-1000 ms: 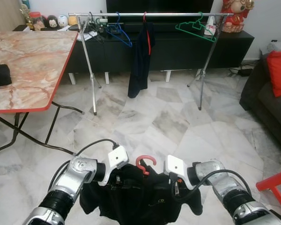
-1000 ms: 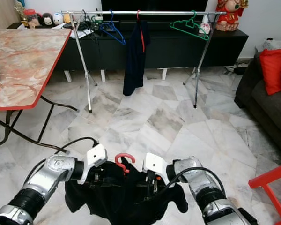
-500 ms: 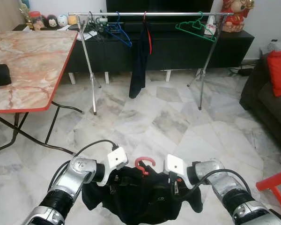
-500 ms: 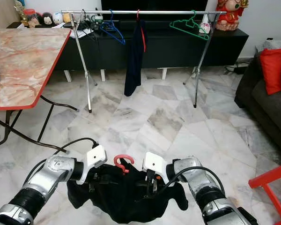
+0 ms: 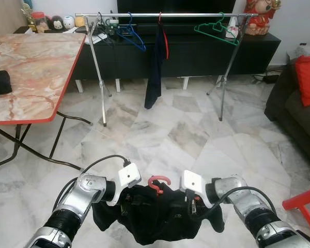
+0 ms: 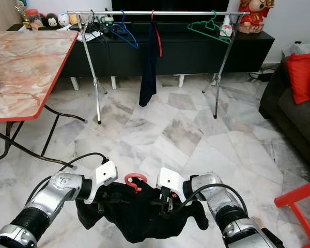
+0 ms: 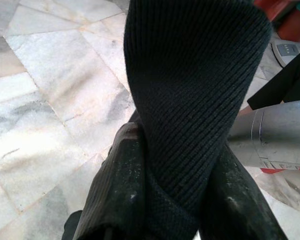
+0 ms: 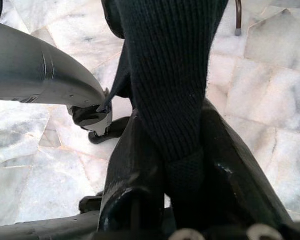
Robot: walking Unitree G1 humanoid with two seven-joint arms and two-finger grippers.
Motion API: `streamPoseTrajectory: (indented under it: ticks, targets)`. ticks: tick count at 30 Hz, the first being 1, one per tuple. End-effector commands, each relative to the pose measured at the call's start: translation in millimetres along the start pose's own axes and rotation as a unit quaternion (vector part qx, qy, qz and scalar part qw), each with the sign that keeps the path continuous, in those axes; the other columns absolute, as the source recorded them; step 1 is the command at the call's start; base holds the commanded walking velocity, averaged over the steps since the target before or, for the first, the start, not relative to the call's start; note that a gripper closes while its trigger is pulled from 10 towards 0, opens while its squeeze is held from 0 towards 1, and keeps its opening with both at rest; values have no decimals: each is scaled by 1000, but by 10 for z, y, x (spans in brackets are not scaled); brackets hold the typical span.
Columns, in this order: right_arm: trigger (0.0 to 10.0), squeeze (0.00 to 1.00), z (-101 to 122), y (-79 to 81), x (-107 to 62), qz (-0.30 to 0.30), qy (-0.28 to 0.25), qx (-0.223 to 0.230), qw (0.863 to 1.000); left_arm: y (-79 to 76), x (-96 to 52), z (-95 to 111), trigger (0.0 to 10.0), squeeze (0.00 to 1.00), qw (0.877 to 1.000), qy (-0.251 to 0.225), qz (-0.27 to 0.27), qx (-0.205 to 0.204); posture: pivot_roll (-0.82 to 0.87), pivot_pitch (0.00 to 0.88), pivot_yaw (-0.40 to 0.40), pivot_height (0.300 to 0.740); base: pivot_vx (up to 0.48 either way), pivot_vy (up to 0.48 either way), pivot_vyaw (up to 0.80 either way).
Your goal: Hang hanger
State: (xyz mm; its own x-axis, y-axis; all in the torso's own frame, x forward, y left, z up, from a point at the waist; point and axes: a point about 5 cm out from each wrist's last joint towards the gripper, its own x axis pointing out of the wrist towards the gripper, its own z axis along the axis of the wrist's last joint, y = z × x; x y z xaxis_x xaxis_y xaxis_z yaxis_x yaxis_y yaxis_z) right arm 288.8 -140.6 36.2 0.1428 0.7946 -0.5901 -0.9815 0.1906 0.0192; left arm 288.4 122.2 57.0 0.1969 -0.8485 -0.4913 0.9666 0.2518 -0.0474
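- Hanger point(image 5: 158, 183): you hold it low before you, its curved red hook poking up from a black ribbed-knit garment point(image 5: 155, 219) (limp, sagging between the grippers).
- Left gripper point(image 7: 165, 200): fingers pinched on the knit.
- Right gripper point(image 8: 182, 175): fingers clamped on the same knit.
- Rail point(image 5: 165, 15): a straight metal bar well ahead, carrying blue and green hangers and a dark garment.
- Floor point(image 5: 186, 134): glossy veined marble tiles.
- Table point(image 5: 31, 67): to your left, marble-patterned, red-edged.
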Motion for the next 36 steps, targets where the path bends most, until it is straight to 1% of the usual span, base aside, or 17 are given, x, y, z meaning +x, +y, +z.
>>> streamPoseTrajectory:
  ticks: [1, 2, 3, 4, 5, 14, 17, 21, 23, 25, 26, 30, 31, 32, 33, 35, 36]
  targets:
    - [10000, 0, 93, -68, -9, -17, -16, -7, 1000, 10, 33, 69, 0, 0, 1000, -16, 1, 11, -54, 36, -64, 740, 0, 0, 0]
    - [10000, 0, 90, -66, -8, -16, -15, -6, 1000, 13, 33, 70, 0, 0, 1000, -17, 3, 10, -54, 36, -64, 740, 0, 0, 0]
    - [10000, 145, 83, -64, -4, -17, -15, -2, 1000, 15, 32, 68, 0, 0, 1000, -18, 5, 10, -54, 36, -64, 740, 0, 0, 0]
    - [10000, 145, 81, -64, -3, -18, -16, 0, 1000, 16, 32, 67, 0, 0, 1000, -18, 5, 9, -54, 36, -64, 740, 0, 0, 0]
    - [10000, 1000, 78, -63, -2, -19, -16, 1, 1000, 17, 30, 64, 0, 0, 1000, -19, 6, 9, -54, 36, -64, 740, 0, 0, 0]
    - [10000, 1000, 63, -59, 1, -19, -15, 4, 1000, 16, 26, 33, 0, 0, 1000, -14, 9, 5, -53, 37, -65, 740, 0, 0, 0]
    - [10000, 1000, 60, -56, -2, -14, -12, 2, 1000, 16, 31, 3, 0, 0, 1000, -5, 12, 6, -56, 35, -65, 740, 0, 0, 0]
    - [10000, 1000, 33, -51, -15, -11, 1, -3, 1000, 30, 31, -52, 0, 0, 999, 11, 28, 12, -56, 35, -64, 740, 0, 0, 0]
    - [10000, 1000, 4, -57, -24, -22, 10, -3, 1000, 68, 19, -96, 0, 0, 998, 18, 60, 15, -58, 34, -64, 740, 0, 0, 0]
    - [10000, 1000, -2, -60, -26, -26, 11, -3, 1000, 78, 13, -113, 0, 0, 997, 18, 72, 17, -58, 34, -64, 740, 0, 0, 0]
    - [10000, 1000, -10, -69, -32, -35, 12, -3, 999, 93, 6, -130, 0, 0, 996, 17, 89, 17, -58, 34, -64, 740, 0, 0, 0]
    - [10000, 1000, -32, -93, -47, -59, 14, 2, 998, 123, -7, -183, 0, 0, 992, 18, 128, 11, -58, 32, -63, 740, 0, 0, 0]
    - [10000, 1000, -40, -117, -60, -82, 11, 10, 997, 141, -14, -213, 0, 0, 988, 16, 154, 8, -58, 29, -64, 740, 0, 0, 0]
    - [10000, 1000, -40, -117, -60, -82, 11, 10, 997, 141, -14, -213, 0, 0, 988, 16, 154, 8, -58, 29, -64, 740, 0, 0, 0]
    - [10000, 1000, -47, -139, -74, -101, 10, 14, 995, 154, -19, -230, 0, 0, 985, 14, 173, 5, -58, 29, -64, 740, 0, 0, 0]
    - [10000, 1000, -95, -174, -104, -138, 13, 37, 990, 173, -21, -263, 0, 0, 977, 3, 211, -5, -61, 25, -62, 740, 0, 0, 0]
    - [10000, 1000, -95, -174, -104, -138, 13, 37, 990, 173, -21, -263, 0, 0, 977, 3, 211, -5, -61, 25, -62, 740, 0, 0, 0]
